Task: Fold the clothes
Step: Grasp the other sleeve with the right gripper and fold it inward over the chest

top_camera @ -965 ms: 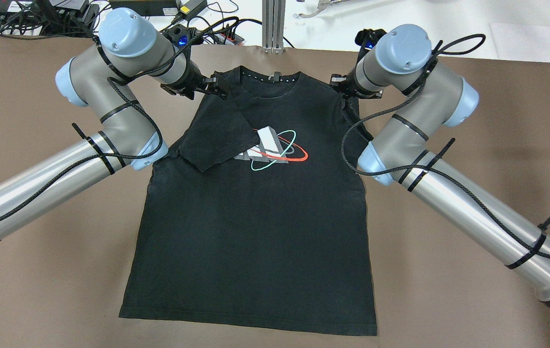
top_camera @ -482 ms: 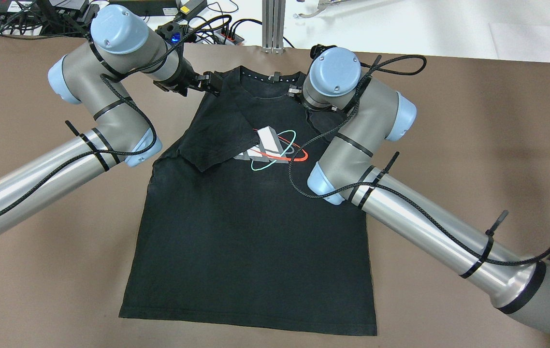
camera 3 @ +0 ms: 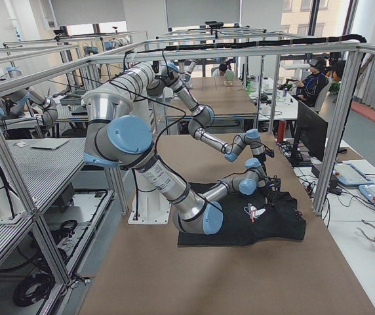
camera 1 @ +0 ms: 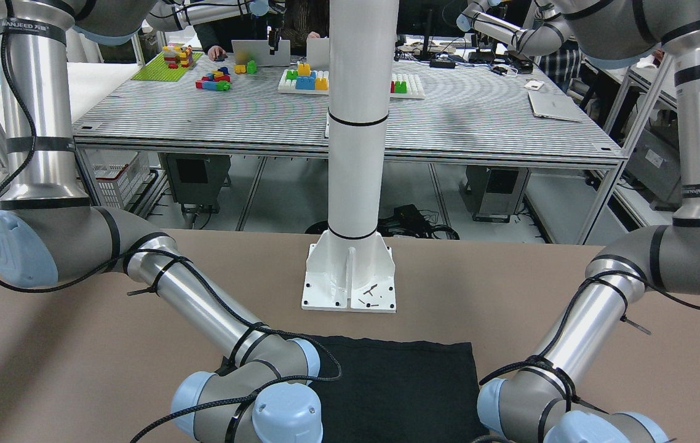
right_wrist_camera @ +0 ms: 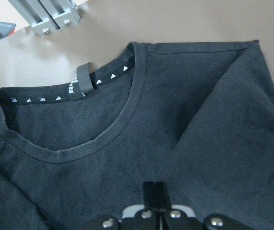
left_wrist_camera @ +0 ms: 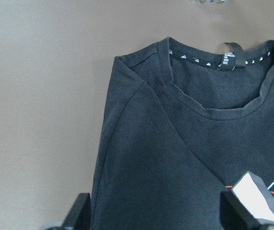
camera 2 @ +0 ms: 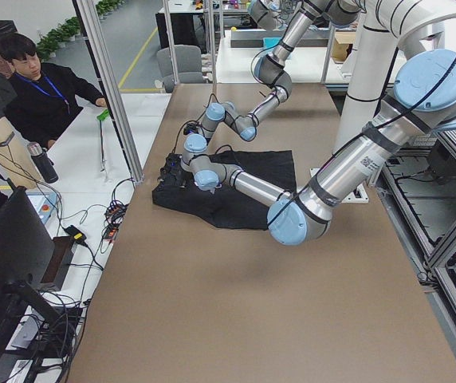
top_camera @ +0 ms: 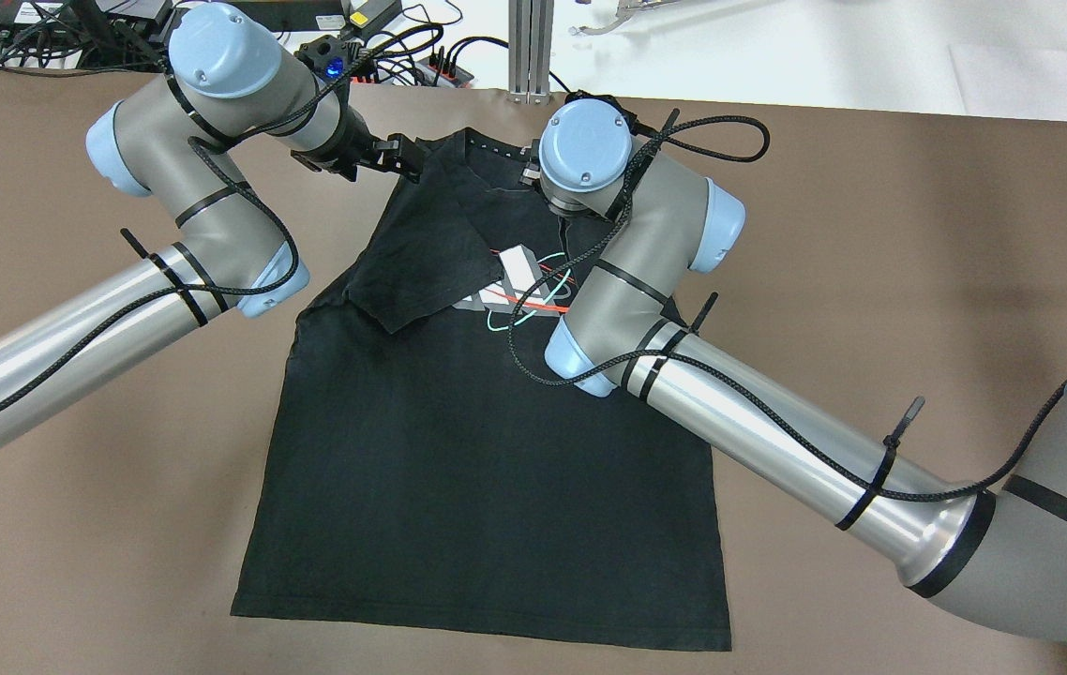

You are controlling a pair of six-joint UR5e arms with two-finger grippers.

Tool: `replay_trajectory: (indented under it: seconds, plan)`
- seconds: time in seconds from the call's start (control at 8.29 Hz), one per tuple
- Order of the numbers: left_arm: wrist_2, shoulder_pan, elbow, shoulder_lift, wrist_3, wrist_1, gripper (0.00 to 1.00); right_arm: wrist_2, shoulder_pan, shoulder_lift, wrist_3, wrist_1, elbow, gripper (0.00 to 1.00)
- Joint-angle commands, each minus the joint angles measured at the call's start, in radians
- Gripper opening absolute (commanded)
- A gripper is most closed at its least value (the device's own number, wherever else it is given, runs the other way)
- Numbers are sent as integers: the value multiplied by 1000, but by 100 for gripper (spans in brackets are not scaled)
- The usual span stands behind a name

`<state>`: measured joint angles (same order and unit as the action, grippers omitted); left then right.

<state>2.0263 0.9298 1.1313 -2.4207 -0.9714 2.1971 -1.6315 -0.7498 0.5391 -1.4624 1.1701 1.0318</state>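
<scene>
Near the collar (right_wrist_camera: 127,112) end of the black T-shirt (top_camera: 487,487), both arms crowd together, and most of the risk sits there. The shirt lies flat and face up on the brown desk (top_camera: 871,281), hem toward the robot. Its left sleeve (top_camera: 412,272) is folded in across the chest and touches the printed graphic (top_camera: 519,277).

The right gripper (right_wrist_camera: 155,191) hangs over the chest just below the neckline with its fingers pressed together. Judging by the right sleeve (right_wrist_camera: 233,124) slanting in toward them, it is pinching that sleeve's edge. The left gripper (left_wrist_camera: 157,213) hovers over the left shoulder with its fingers spread wide and holds nothing.

- **Untidy fold:** if the right gripper lets go while high or off-line, the sleeve could drop in a crooked, bunched fold, or slide partway off the chest.
- **Shifted shirt:** pulling further toward the middle would likely drag the shoulder and collar along. That would skew the body and wrinkle the fold on the other side.
- **Cloth dragged:** the right forearm and its looping cable pass low over the shirt, so a careless retreat might catch the cloth.
- **Snag or collision:** if the left gripper descends spread as it is, a finger could snag the folded left sleeve. The two wrists are also close enough that a sideways move risks a knock.
</scene>
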Motion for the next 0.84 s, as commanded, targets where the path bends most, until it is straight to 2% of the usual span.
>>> replay_trajectory:
  seconds: [0.0,0.12,0.24,0.36,0.48,0.72]
  plan:
    - [0,1,-1,0,2,0,95,25,12,-31,-72,-3,-33,0]
    - [0,1,-1,0,2,0,95,22,12,-30,-32,-4,-33,62]
    - [0,0,2,-1,2,1,95,24,12,-27,52,-3,-26,94]
    - [2,0,11,-1,0,1,95,16,12,-21,94,0,-4,94]
    - [9,0,21,3,-16,3,95,7,10,29,179,5,78,96]
    - [11,-5,112,59,-96,3,95,-57,10,126,175,41,221,95]
